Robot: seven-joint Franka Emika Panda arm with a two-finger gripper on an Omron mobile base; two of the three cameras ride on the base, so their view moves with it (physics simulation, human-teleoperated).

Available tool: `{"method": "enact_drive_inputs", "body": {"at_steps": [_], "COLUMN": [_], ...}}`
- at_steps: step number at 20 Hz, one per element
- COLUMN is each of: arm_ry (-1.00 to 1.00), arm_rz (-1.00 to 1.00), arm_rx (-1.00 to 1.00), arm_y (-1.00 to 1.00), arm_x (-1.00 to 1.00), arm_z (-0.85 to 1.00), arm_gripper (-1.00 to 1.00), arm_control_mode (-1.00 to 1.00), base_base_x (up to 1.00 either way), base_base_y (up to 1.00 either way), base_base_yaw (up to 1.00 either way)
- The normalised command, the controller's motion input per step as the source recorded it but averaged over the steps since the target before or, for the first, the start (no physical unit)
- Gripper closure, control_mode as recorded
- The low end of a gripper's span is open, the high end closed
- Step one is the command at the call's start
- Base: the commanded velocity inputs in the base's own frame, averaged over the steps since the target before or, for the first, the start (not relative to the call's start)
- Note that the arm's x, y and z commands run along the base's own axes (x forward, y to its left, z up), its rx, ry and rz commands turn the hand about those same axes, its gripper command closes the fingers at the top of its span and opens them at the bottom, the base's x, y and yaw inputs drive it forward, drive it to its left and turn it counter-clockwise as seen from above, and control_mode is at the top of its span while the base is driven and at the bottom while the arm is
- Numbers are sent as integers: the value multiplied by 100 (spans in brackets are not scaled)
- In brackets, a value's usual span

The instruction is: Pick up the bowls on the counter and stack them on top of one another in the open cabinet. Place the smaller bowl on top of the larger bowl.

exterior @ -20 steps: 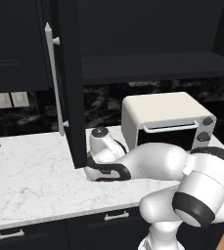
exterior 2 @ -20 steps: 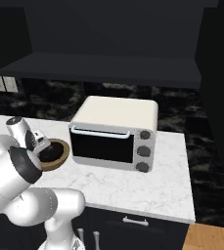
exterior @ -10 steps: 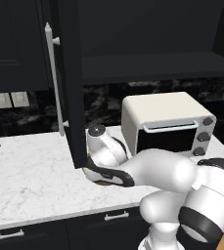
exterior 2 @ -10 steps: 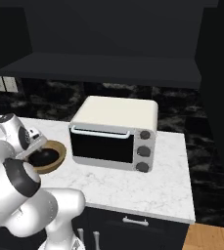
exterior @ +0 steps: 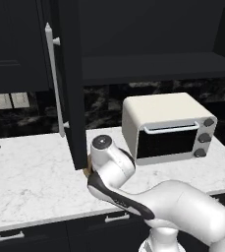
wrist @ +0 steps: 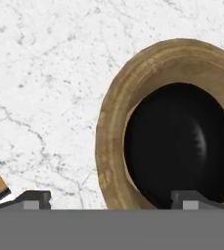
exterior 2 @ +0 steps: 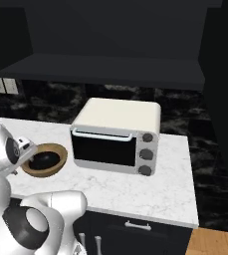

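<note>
Two bowls already nested on the bench (wrist: 45, 88): black bowl (wrist: 179, 146) inside wooden bowl (wrist: 114, 127). End effector (wrist: 111, 196) is open, so straddle the near rim squarely before you close.

Bowls: two, one black (wrist: 179, 146) nested in one wooden (wrist: 114, 127)
Toaster ovens: one (exterior 2: 116, 134)
Oven knobs: three (exterior 2: 146, 153)
Open cabinets: one (exterior: 148, 54)
Cabinet bar handles: one (exterior: 55, 81)
Wall outlet plates: two (exterior: 11, 100)
Drawer handles: three seen (exterior: 10, 236)
</note>
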Motion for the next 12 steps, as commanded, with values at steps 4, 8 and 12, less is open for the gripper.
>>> {"method": "enact_drive_inputs", "body": {"at_steps": [4,8,12], "arm_ry": [-1,-4,-5], "arm_rz": [13,14,12], "arm_rx": [-4,-12,-12], "arm_y": [0,6,0], "arm_x": [10,5,0], "arm_z": [-39,-36,-19], "arm_gripper": [-100,-100,-100], "arm_control_mode": [-100,-100,-100], "base_base_x": [0,0,0], "base_base_y": [0,0,0], "base_base_yaw": [0,0,0]}}
